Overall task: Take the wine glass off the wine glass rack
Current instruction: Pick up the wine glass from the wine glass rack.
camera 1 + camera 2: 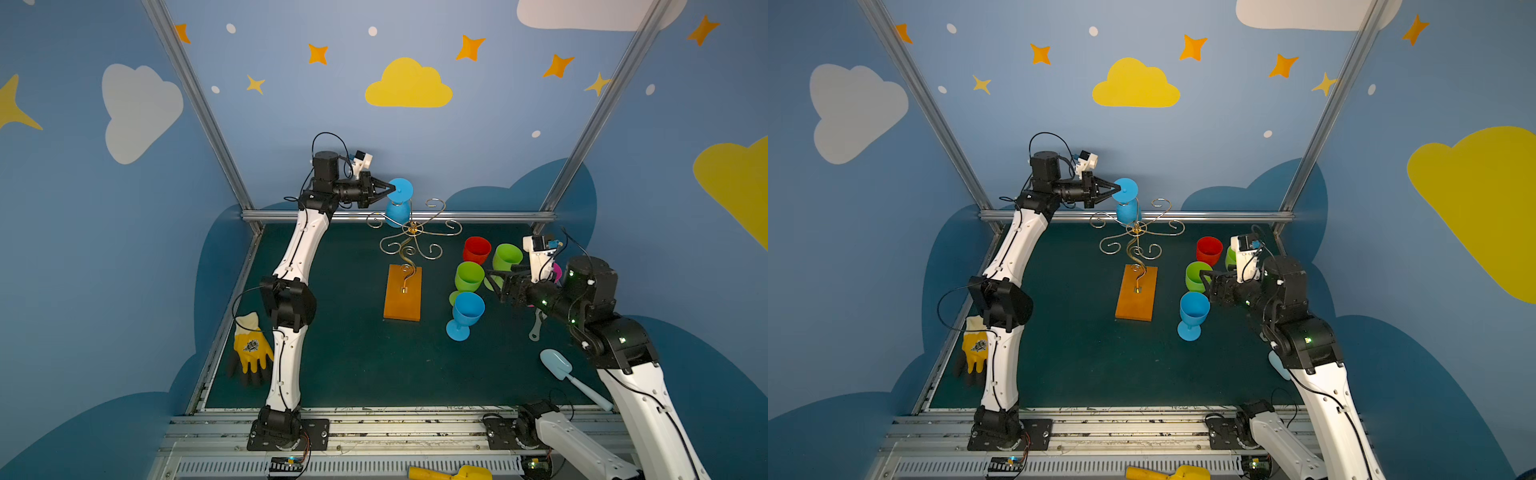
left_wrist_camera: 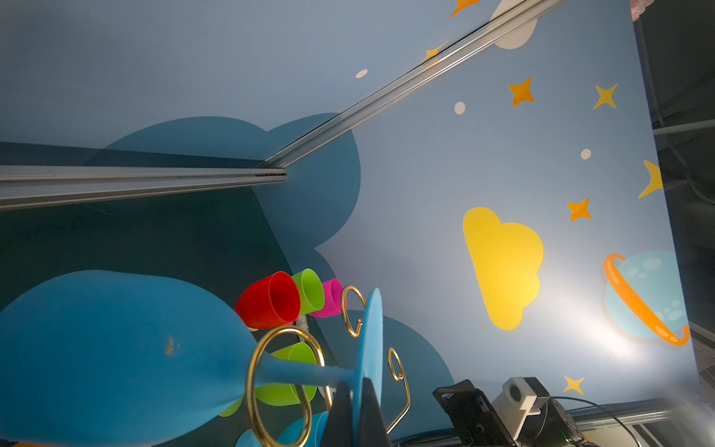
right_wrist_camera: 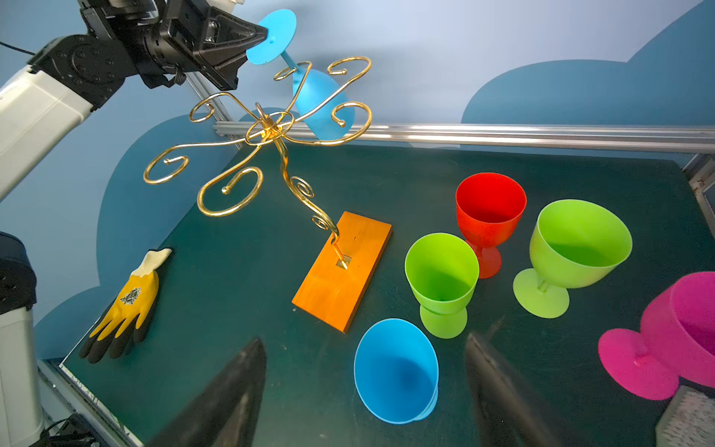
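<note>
A blue wine glass (image 1: pixel 397 214) (image 1: pixel 1128 212) hangs upside down from a scroll arm at the back of the wine glass rack (image 1: pixel 411 237) (image 1: pixel 1136 245), a gold wire stand on an orange wooden base (image 1: pixel 402 295). My left gripper (image 1: pixel 392 189) (image 1: pixel 1119 190) is shut on the edge of the glass's round foot. In the left wrist view its fingers (image 2: pixel 340 406) pinch the foot, and the stem passes through a gold ring (image 2: pixel 251 371). My right gripper (image 1: pixel 492 282) (image 3: pixel 363 338) hovers open and empty over the cups on the right, and its wrist view shows the hanging glass (image 3: pixel 321 104).
Right of the rack stand upright glasses: red (image 1: pixel 476 249), two green (image 1: pixel 469 276) (image 1: pixel 507 255), blue (image 1: pixel 467 309) and pink (image 3: pixel 677 329). A yellow glove (image 1: pixel 251 347) lies by the left arm. A pale blue scoop (image 1: pixel 557 363) lies at the front right.
</note>
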{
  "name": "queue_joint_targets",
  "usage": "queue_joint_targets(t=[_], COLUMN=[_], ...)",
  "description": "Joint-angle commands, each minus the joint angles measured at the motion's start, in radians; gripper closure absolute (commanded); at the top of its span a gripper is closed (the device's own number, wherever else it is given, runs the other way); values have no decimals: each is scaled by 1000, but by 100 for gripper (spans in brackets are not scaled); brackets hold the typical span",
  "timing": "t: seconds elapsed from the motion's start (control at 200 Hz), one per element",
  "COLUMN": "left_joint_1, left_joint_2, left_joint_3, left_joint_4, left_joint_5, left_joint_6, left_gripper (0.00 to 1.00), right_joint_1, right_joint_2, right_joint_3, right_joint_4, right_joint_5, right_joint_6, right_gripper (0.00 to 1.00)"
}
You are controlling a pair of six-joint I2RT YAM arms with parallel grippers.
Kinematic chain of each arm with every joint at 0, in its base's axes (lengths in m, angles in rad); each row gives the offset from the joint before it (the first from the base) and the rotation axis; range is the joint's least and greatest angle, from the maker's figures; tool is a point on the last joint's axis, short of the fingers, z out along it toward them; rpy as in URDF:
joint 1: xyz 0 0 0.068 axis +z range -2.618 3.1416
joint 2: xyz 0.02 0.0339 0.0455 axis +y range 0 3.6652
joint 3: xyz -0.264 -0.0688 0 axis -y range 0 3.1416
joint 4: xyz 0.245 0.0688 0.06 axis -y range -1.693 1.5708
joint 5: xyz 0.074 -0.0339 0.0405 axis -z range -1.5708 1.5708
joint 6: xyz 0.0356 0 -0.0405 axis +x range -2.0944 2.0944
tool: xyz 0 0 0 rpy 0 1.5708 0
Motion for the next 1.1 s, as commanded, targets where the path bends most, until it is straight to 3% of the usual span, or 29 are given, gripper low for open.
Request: queue_joint_targets(t=[0.0,0.536,1.096], left_joint_1=[-1,-43,-29], left_joint_2=[-14,-2,-129], left_joint_3=[8,18,-135], left_joint_4=[76,41,13], left_joint_5=[-14,7,13], left_joint_6=[4,27,101], left_gripper=[97,97,97], right_joint_1=[-3,-4,-4], right_joint_2=[-16,-30,-29], right_joint_3=[13,13,13], right_joint_4=[10,1,9], right_joint_5=[-4,4,-4], right_joint_6=[7,5,6], right_gripper=[20,20,20])
